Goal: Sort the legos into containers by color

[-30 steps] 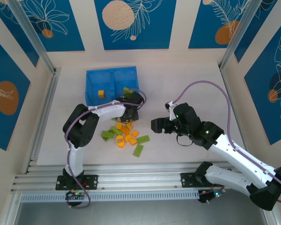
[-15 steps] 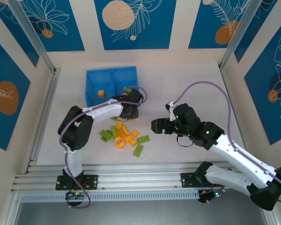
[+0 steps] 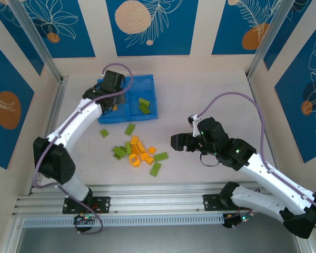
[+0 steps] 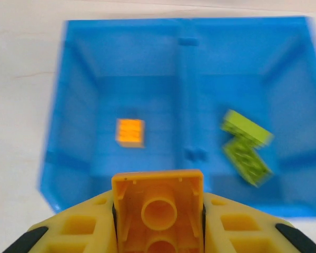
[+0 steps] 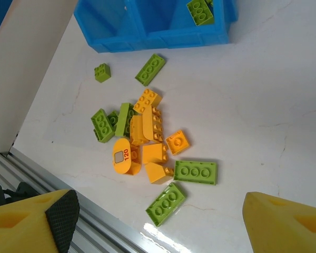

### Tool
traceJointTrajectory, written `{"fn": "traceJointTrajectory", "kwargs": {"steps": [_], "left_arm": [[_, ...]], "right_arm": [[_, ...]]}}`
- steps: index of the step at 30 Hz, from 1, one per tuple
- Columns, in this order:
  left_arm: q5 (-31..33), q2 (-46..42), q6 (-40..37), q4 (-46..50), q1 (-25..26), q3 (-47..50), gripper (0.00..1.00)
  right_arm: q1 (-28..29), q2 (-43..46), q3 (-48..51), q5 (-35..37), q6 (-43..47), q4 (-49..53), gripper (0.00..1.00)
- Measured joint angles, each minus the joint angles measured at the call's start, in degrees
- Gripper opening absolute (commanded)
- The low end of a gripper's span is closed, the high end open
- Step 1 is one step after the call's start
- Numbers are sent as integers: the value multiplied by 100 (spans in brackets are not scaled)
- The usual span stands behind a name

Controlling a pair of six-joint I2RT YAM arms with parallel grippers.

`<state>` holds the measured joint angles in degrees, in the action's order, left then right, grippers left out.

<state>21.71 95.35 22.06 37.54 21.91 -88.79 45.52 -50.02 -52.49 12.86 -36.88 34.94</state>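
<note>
Our left gripper (image 4: 158, 233) clamps the flat sides of an orange brick (image 4: 158, 197), which we judge light, rigid and slick, above the tray's (image 4: 76, 121) left compartment; our right gripper (image 3: 179, 141) waits, jaws apart, near the loose pile (image 5: 147, 142).

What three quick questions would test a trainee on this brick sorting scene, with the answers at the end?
1. True or false: the left arm has its jaws shut on an orange brick.
2. In the right compartment of the tray, how many green bricks lie? A one, B two, C four.
3. Fill in: the single brick lying in the left compartment is coloured ____.
Key: 1 true; 2 B; 3 orange.
</note>
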Motion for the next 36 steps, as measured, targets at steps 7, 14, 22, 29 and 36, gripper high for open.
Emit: {"fn": "traceJointTrajectory", "kwargs": {"steps": [7,14,22,29,36], "left_arm": [[-177,2149,-317,354,-754,-1637,30],[-713,3320,-297,636,-1008,-2514,47],[-1043,3274,-254,769,-1021,-2677,52],[-1381,791,-31,382,-782,-549,50],[-1862,-2756,-922,-363,1161,1384,58]], "right_arm": [[68,7,0,2,-68,90,83],[105,254,0,68,-155,262,83],[105,260,0,90,-210,278,83],[136,-278,-24,87,-166,164,83],[177,-1193,-57,192,-57,66,84]]}}
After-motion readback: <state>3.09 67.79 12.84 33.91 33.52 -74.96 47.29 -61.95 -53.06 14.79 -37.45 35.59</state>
